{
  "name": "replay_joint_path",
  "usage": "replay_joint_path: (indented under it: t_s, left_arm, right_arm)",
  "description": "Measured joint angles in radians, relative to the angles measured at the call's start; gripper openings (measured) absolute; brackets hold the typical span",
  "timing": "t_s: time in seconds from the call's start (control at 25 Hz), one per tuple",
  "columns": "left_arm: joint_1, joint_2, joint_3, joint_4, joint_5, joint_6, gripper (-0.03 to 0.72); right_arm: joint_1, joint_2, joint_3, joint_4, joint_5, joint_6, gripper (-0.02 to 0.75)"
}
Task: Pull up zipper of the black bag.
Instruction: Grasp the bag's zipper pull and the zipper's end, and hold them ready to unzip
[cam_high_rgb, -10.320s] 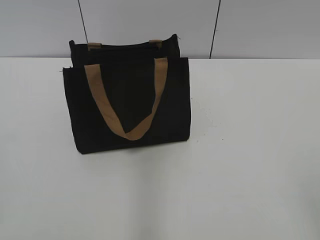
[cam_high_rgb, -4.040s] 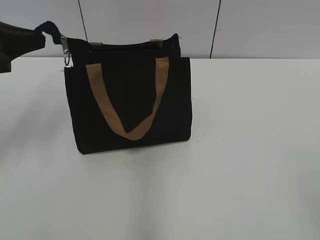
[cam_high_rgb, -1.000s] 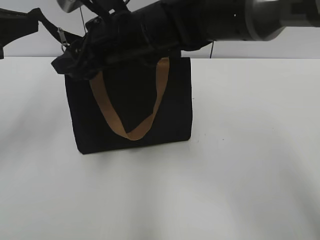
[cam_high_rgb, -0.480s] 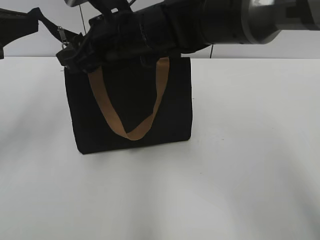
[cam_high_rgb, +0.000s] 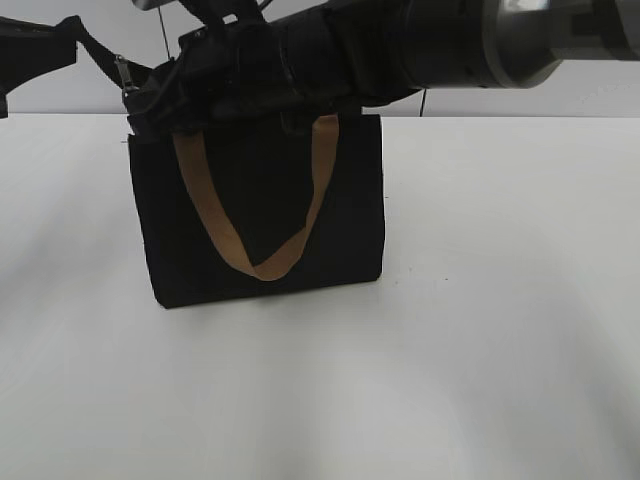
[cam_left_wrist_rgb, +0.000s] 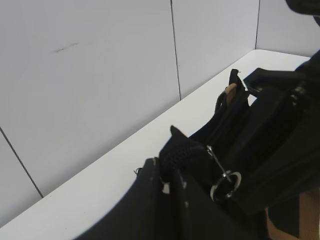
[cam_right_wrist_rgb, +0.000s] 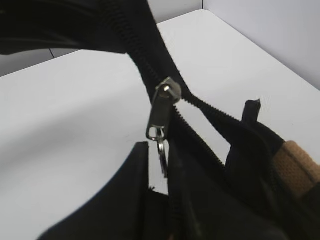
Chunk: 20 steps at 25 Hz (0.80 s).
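The black bag (cam_high_rgb: 260, 200) stands upright on the white table, its tan strap handle (cam_high_rgb: 215, 220) hanging down the front. My left gripper (cam_high_rgb: 62, 38) is at the upper left, shut on the black fabric tail at the zipper's end (cam_left_wrist_rgb: 181, 149), and holds it taut. The zipper's silver pull tab (cam_high_rgb: 124, 72) and ring (cam_left_wrist_rgb: 225, 179) hang just past that tail. My right gripper (cam_high_rgb: 140, 100) reaches across over the bag's top left corner. In the right wrist view the slider (cam_right_wrist_rgb: 167, 92) sits on the zip line and its ring hangs between my slightly open right fingers (cam_right_wrist_rgb: 160, 165).
The white table (cam_high_rgb: 480, 300) stretches to the right of and in front of the bag. A grey panelled wall (cam_high_rgb: 600, 95) runs close behind the bag. My right arm (cam_high_rgb: 450, 40) spans the top of the exterior view.
My right gripper has come in from the right to the bag's top left corner, closer to the pull tab. The left gripper has come in from the left, and the bag has stayed put.
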Motion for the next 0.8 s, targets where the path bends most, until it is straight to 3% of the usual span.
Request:
replay_joint_path:
  t_s: [0.16, 0.52, 0.8]
  left_arm:
    - [0.000, 0.000, 0.000, 0.000, 0.000, 0.000, 0.019]
    - [0.000, -0.034, 0.000, 0.000, 0.011, 0.000, 0.019]
    - [-0.002, -0.063, 0.000, 0.018, 0.034, 0.000, 0.019]
  right_arm:
    - [0.000, 0.000, 0.000, 0.000, -0.019, 0.004, -0.008]
    - [-0.003, -0.026, 0.000, -0.020, -0.010, 0.070, -0.015]
    - [-0.013, -0.036, -0.004, -0.234, 0.007, 0.337, -0.015]
